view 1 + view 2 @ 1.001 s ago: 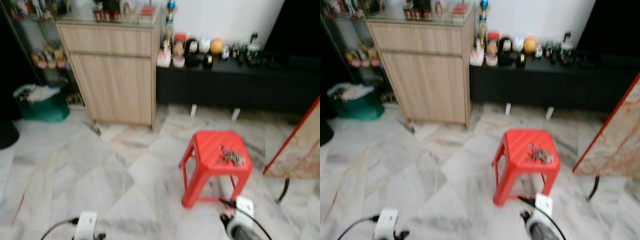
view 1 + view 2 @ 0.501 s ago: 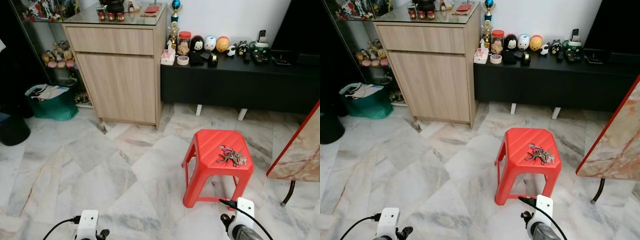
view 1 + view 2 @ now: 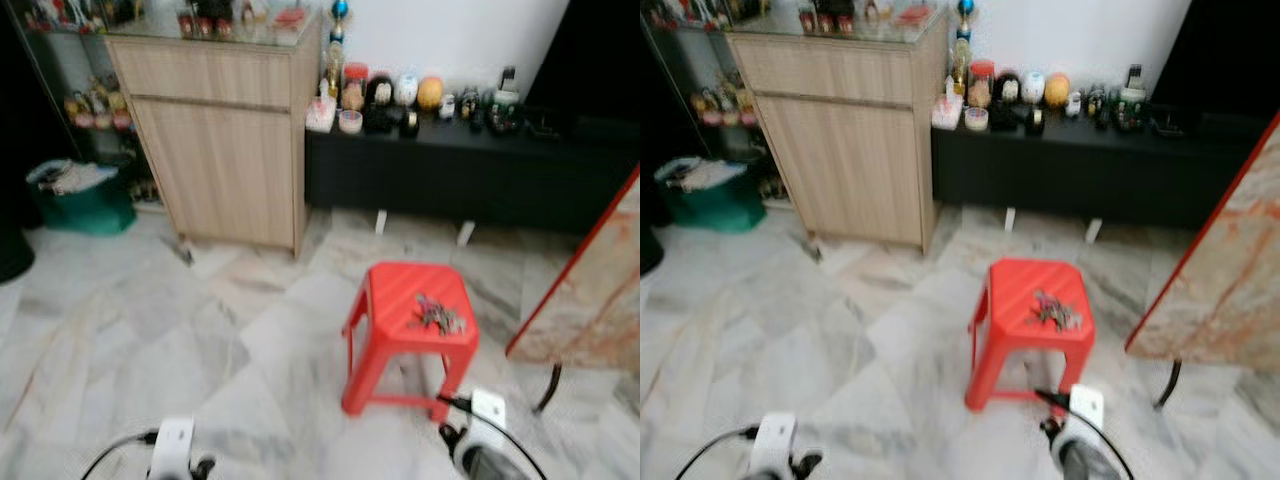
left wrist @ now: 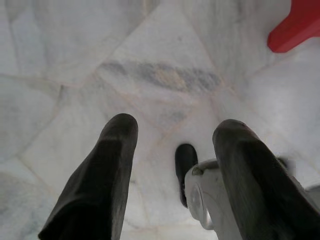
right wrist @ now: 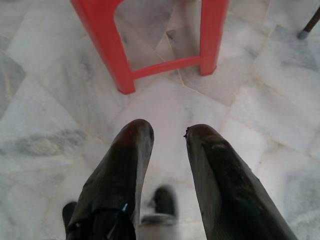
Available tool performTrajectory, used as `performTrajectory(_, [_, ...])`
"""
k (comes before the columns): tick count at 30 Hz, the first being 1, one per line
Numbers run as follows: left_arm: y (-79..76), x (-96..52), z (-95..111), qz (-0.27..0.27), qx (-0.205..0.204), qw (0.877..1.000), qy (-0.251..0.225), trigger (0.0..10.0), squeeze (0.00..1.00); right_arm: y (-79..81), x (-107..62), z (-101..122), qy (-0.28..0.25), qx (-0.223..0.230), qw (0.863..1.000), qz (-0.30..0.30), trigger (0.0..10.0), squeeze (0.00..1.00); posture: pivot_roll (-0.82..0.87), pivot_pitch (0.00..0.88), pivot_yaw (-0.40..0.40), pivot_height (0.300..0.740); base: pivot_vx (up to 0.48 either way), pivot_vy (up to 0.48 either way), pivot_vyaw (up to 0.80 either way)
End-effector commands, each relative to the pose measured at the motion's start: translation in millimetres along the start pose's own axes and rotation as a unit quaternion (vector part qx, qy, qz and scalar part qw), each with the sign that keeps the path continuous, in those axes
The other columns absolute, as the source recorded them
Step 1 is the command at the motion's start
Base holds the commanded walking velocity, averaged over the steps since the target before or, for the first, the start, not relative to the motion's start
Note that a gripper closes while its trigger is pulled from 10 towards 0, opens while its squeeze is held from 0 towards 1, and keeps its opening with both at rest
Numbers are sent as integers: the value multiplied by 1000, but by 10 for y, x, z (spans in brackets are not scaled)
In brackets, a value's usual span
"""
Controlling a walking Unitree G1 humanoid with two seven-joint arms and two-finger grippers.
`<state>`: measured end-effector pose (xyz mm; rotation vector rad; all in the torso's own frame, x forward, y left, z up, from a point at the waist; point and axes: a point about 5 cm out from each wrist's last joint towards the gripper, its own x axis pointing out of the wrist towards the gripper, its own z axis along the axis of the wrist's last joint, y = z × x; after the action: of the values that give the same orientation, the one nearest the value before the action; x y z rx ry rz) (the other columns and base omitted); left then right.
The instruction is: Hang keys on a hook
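Red stool (image 3: 408, 330) on marble floor (image 3: 150, 340), near wooden cabinet (image 3: 225, 150).

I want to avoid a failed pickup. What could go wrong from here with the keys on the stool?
The keys lie just right of the middle of the red stool, but a clumsy grab may push them off. Both grippers, left and right, hang well above the floor, open and empty. The head views are blurred, so aiming may be off.

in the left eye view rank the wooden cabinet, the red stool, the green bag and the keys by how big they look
1. Wooden cabinet, largest.
2. Red stool.
3. Green bag; it sits farther from the camera, so this place is unsure.
4. Keys, smallest.
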<state>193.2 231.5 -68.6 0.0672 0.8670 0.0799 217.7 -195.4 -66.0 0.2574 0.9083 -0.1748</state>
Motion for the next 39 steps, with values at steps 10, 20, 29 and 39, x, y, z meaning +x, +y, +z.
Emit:
performTrajectory(10, [-23, -3, -28, 1, -18, 1000, 1, 10000, 0, -46, -7, -16, 2, -5, 1000, -5, 10000, 0, 49, 0, -50, 740, 0, 0, 0])
performTrajectory(20, [-33, 1, -19, -1, -23, 1000, 1, 10000, 0, -43, -6, -5, 2, -9, 1000, -2, 10000, 0, 48, 0, -52, 740, 273, 0, 0])
performTrajectory(29, [-37, 3, -10, -2, -24, 1000, 0, 10000, 0, -42, -5, 2, 2, -9, 1000, -2, 10000, 0, 48, 0, -52, 740, 309, 0, 0])
performTrajectory(39, [-35, 4, -9, -2, -23, 1000, 1, 10000, 0, -40, -5, 5, 1, -10, 1000, -2, 10000, 0, 49, 0, -52, 740, 318, 0, 0])
